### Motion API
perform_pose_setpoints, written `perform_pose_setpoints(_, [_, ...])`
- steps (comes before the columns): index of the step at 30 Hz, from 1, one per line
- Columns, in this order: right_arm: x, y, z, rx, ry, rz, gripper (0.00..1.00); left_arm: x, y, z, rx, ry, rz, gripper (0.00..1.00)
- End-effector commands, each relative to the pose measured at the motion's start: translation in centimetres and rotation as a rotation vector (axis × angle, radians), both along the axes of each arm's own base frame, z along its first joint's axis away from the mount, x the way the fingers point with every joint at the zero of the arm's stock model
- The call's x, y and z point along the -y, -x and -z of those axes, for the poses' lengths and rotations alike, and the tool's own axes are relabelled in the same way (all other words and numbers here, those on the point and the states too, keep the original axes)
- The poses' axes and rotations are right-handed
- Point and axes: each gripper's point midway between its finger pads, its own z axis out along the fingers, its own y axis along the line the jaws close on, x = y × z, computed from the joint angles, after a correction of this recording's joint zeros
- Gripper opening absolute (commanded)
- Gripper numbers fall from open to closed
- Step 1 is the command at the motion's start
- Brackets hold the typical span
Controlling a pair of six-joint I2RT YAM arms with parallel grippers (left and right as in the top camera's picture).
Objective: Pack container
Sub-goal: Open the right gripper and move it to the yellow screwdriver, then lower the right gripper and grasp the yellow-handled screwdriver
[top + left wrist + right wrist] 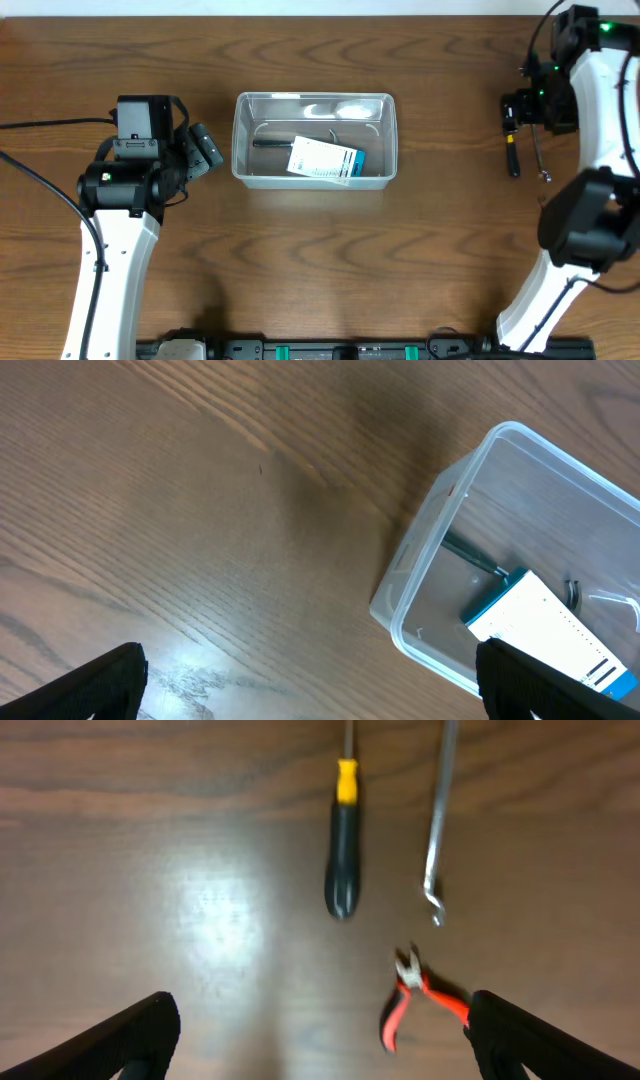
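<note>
Clear rectangular plastic container (pixel 236 140) sits upper centre, overhead view. Left fingers (pixel 90 685) and right fingers (pixel 130 1035) both stand released, empty. Right fingers should centre astride black-handled, yellow-collared screwdriver (pixel 342 860) handle before descending.

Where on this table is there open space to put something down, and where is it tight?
Widest free patch: the table between the container and the near edge. Also bare between the container and the screwdriver. Crowded: screwdriver, metal hook and pliers lie close together; the box fills much of the container.
</note>
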Motion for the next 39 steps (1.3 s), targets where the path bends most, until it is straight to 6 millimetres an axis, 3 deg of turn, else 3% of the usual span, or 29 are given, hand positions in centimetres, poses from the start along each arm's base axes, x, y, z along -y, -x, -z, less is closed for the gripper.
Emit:
perform_pose_setpoints(1, [0.2,-0.4,2.4,-0.039,-0.023,-0.019,0.94,-0.3,-0.2,-0.2,0.001,-0.012,-0.009,0.98])
perform_pose_setpoints(9, [0.5,-1.1,6.0,-0.086,-0.024,-0.026,0.91,-0.3,-0.2,-0.2,0.001,-0.012,-0.009,0.98])
perform_pose_setpoints(18, [0.5,-1.3,8.5,-0.123,-0.030,-0.027,0.89,-0.3,-0.2,-0.2,0.001,-0.012,-0.009,0.98])
perform_pose_setpoints(32, [1.4,-1.5,9.5,-0.124,0.015,-0.027,0.86,-0.3,-0.2,-0.2,0.001,-0.012,-0.009,0.98])
perform_pose_setpoints(39, [1.3,-0.9,11.3,-0.140,0.012,-0.027,0.87,-0.3,-0.2,-0.2,0.001,-0.012,-0.009,0.98])
